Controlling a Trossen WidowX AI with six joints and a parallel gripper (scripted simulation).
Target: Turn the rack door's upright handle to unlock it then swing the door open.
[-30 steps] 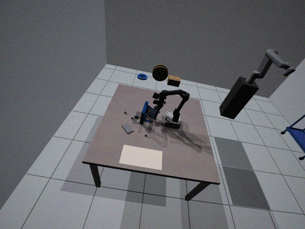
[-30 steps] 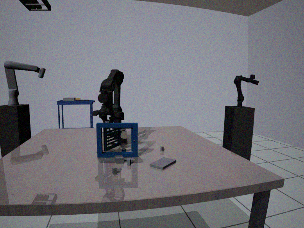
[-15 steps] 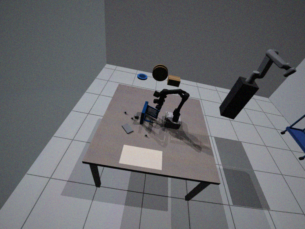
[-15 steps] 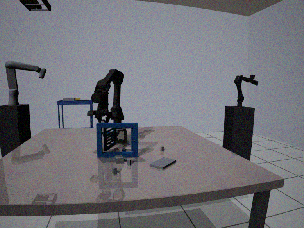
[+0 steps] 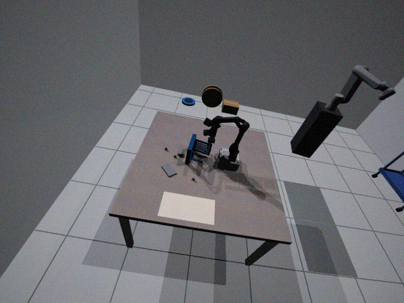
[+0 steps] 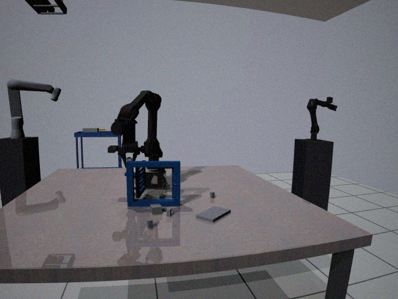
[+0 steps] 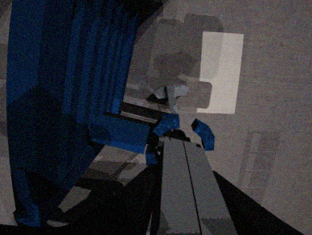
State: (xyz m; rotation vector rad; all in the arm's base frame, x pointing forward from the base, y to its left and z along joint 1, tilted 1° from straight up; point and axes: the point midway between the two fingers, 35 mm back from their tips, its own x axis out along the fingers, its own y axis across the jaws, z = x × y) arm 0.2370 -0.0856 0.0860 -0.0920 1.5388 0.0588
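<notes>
Standing on a pinkish-brown table [image 5: 247,208] [image 6: 273,231], a blue rack frame [image 5: 189,150] [image 6: 176,183] holds its slatted door [image 5: 203,142] [image 6: 139,182] [image 7: 92,60] swung well out toward the arm's base [image 5: 228,164]. The gripper [image 5: 211,140] [image 6: 129,158] [image 7: 181,175] is clamped on the door's handle [image 7: 181,177], at the door's outer side, away from the hinges. Beside the frame, on the side away from the arm, sit a small grey block [image 5: 180,154] [image 6: 156,209] and smaller dark pieces; a flat grey slab [image 5: 169,169] [image 6: 213,213] lies near them, and one more small piece [image 5: 193,179] [image 6: 212,194] stands apart. All of these lie inside the table's edges. A pale rectangle [image 5: 187,208] [image 7: 221,72] lies near one table edge, well apart from the frame, with tabletop between them. The arm [image 5: 239,130] [image 6: 152,119] arches above the table, its elbow higher than the frame. No brand, label or writing can be read.
</notes>
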